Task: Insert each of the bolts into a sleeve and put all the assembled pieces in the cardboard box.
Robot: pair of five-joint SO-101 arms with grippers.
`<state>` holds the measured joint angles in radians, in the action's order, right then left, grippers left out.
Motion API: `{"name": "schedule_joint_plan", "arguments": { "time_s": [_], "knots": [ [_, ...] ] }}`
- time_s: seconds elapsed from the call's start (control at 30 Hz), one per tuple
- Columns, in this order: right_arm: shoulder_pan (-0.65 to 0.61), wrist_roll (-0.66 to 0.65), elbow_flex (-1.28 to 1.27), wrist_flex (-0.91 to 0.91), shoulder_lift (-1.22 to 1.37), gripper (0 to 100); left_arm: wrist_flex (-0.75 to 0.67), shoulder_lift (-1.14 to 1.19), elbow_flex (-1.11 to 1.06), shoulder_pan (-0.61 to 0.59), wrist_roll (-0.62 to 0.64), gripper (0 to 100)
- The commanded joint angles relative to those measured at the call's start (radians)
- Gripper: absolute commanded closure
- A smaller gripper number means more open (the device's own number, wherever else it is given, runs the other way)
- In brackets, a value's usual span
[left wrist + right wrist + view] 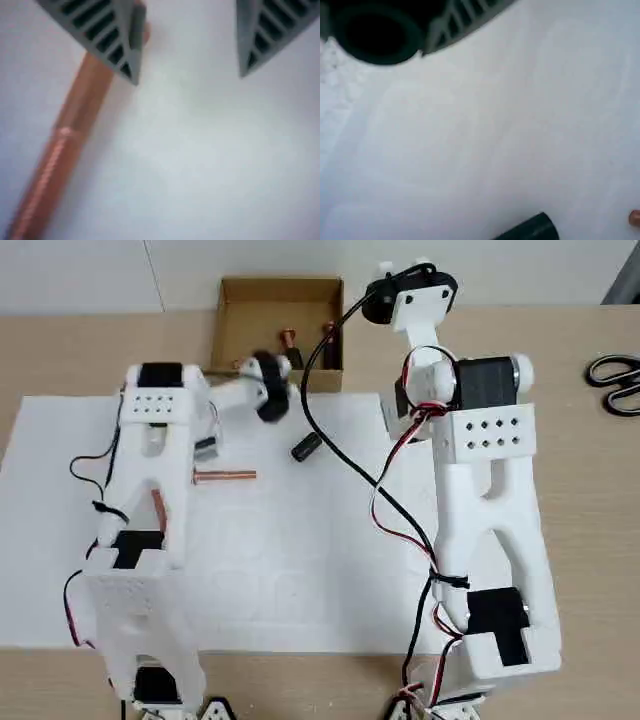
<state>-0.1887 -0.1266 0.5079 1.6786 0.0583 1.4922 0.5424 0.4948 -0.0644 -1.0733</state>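
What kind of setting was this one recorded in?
Probably a lab or hobby workbench: a wooden table with a white sheet, two white plastic arms with loose wiring, and scissors lying off to one side.

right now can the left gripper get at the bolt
Probably yes. The left gripper is open with nothing blocking, but the bolt lies under one finger, not in the gap, so it likely needs a small shift.

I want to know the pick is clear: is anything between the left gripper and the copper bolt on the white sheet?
Nothing visible. The left gripper hangs open just above the white sheet, and the copper bolt lies bare there, its end under one fingertip, beside the gap rather than in it.
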Motion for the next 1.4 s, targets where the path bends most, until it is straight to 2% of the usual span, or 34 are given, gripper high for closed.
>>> {"name": "schedule_joint_plan", "arguments": {
  "time_s": [0.0,0.13,0.3,0.43,0.57,0.77,1.1,1.27,1.37],
  "knots": [
    [0.01,-0.008,0.012,0.001,-0.062,99.1,0.078,-0.014,0.194,-0.015,0.273,88],
    [0.012,-0.008,0.012,0.001,-0.062,99.1,0.269,-0.014,0.424,-0.015,0.628,88],
    [0.012,-0.009,0.014,0.001,-0.064,99.1,0.262,-0.089,0.49,-0.058,1.063,88],
    [0.012,-0.009,0.014,0.002,-0.064,99.1,0.262,-0.242,0.389,-0.066,1.295,88],
    [0.013,-0.006,0.012,0.005,-0.064,99.1,0.262,-0.47,0.162,-0.066,1.507,87],
    [0.01,-0.003,0.012,0.005,-0.064,99.1,0.218,-0.747,-0.225,-0.055,1.629,87],
    [0.005,0.0,0.008,0.008,-0.064,99.4,-0.181,-0.77,-0.725,-0.049,1.995,87],
    [0.005,0.029,0.008,0.008,-0.064,99.4,-0.4,-0.77,-0.862,-0.04,2.025,87],
    [0.005,0.031,0.008,0.008,-0.064,99.4,-0.485,-0.77,-0.928,-0.035,2.101,87]
  ]
}}
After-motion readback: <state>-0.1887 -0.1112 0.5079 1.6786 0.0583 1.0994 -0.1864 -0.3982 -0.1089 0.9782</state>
